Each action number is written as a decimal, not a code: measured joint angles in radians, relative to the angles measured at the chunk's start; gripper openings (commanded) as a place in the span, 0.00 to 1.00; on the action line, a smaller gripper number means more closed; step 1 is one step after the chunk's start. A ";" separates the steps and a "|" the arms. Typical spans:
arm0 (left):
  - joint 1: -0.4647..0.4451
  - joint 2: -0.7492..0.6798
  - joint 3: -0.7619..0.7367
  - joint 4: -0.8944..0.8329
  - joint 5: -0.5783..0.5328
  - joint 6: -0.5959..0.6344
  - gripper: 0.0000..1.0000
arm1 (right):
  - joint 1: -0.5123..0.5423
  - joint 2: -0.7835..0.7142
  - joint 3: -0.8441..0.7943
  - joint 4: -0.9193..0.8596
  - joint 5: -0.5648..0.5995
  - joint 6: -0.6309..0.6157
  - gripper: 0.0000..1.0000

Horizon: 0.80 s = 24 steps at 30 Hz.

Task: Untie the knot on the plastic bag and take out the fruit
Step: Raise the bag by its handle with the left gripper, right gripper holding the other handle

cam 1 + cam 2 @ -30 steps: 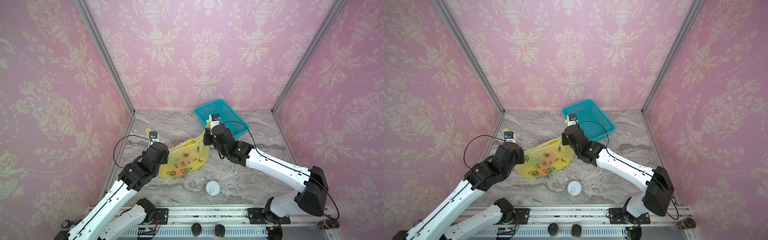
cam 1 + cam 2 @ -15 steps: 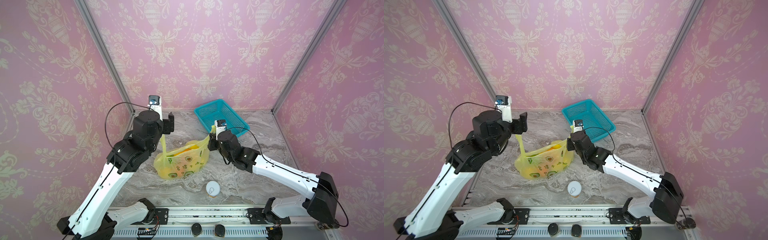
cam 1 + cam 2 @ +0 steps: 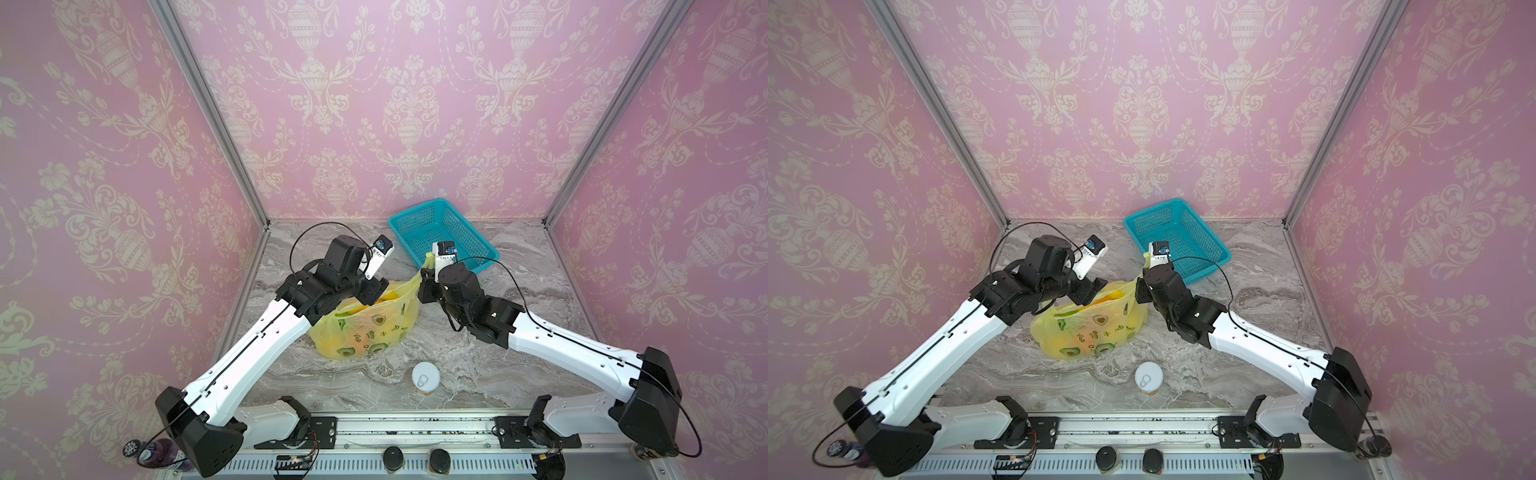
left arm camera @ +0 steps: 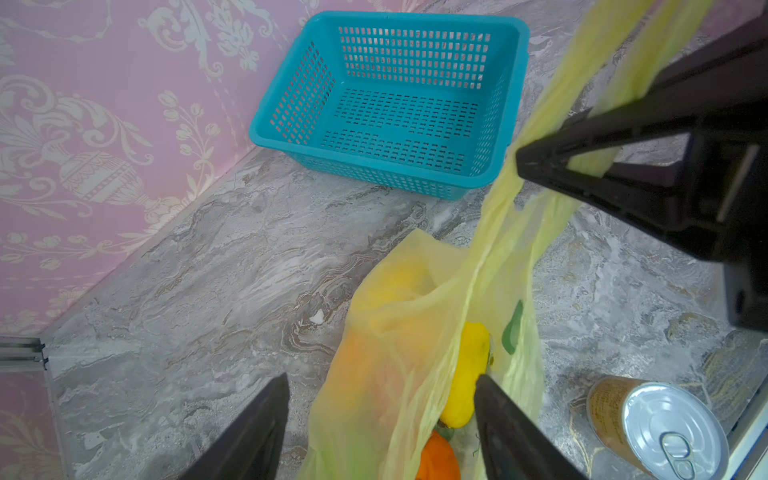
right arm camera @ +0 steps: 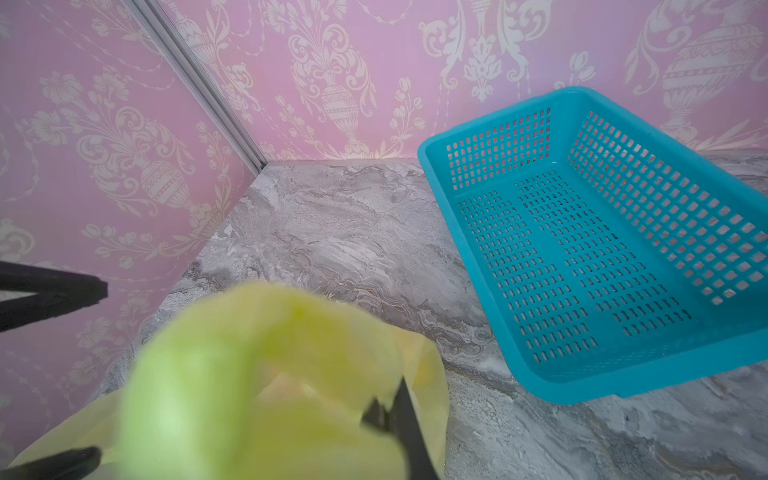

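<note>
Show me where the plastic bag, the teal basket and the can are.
plastic bag (image 3: 365, 328): in a top view, printed front.
teal basket (image 3: 457, 232): in a top view, bare mesh floor.
can (image 3: 424, 377): in a top view, pull-tab lid.

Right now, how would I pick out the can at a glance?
Start at the marble tabletop; near its front edge, in front of the yellow-green bag, stands the can. The only upright cylinder there, it has a pale pull-tab lid and touches nothing.
</note>
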 measured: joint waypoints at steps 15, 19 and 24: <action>-0.013 0.058 -0.061 -0.024 -0.051 0.011 0.76 | 0.000 0.006 0.034 -0.008 -0.042 0.026 0.00; -0.013 0.089 -0.061 -0.025 -0.073 0.011 0.76 | 0.000 0.006 0.033 -0.007 -0.063 0.026 0.00; -0.021 0.124 -0.061 -0.026 -0.072 0.011 0.76 | 0.000 0.006 0.031 -0.007 -0.069 0.026 0.00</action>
